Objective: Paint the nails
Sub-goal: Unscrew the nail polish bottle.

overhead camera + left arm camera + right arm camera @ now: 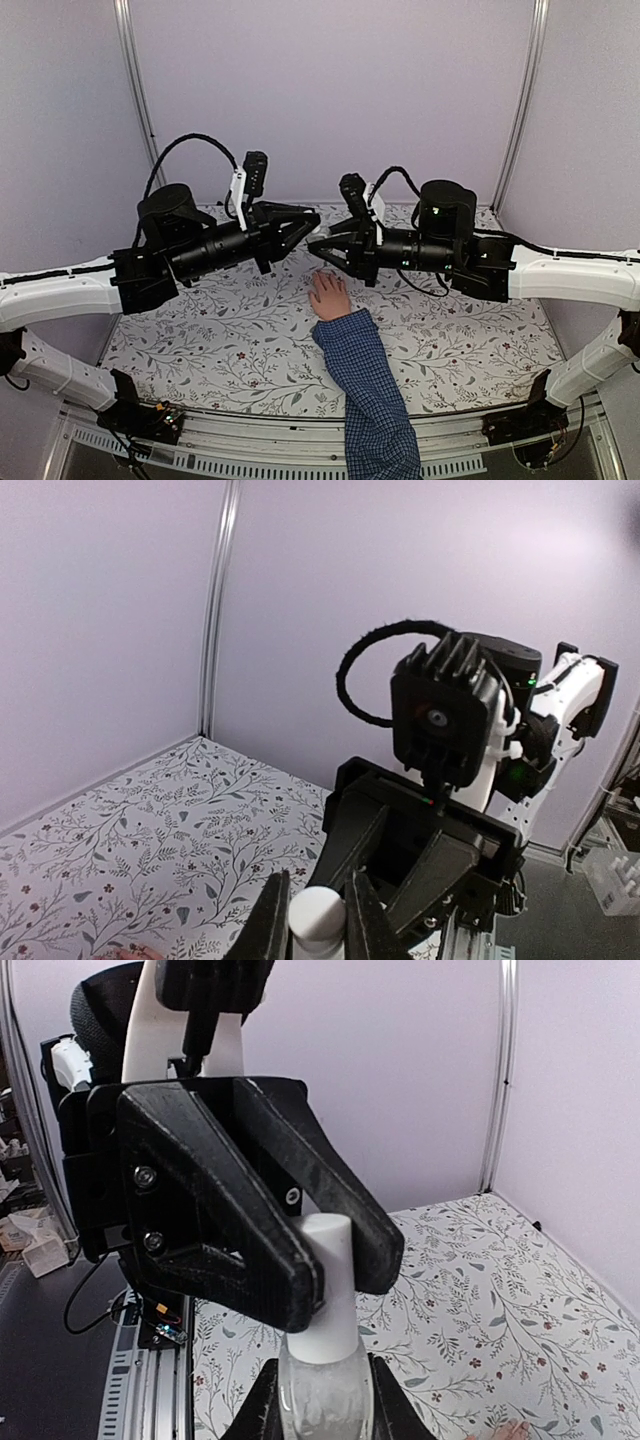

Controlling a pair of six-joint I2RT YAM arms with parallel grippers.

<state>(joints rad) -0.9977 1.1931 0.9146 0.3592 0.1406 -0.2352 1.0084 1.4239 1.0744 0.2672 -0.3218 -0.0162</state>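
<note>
All the nails (322,277) are sitting at the fingertips of the pale hand (329,298), which is lying flat on the flowered bench (200,330) between the 2 arms; they are too small to show any colour. High above it, the right gripper (318,1415) is clamping its jaws on the clear bottle (318,1375), while the left gripper (318,925) is pinching the white cap (326,1270). Judging by this, the cap is being unscrewed. A slipping grip could be tipping the bottle and spilling polish onto the hand and the blue checked sleeve (365,370).

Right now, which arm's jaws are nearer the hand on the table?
Right. The right jaws sit high above the hand; the left jaws meet them slightly higher up.
</note>
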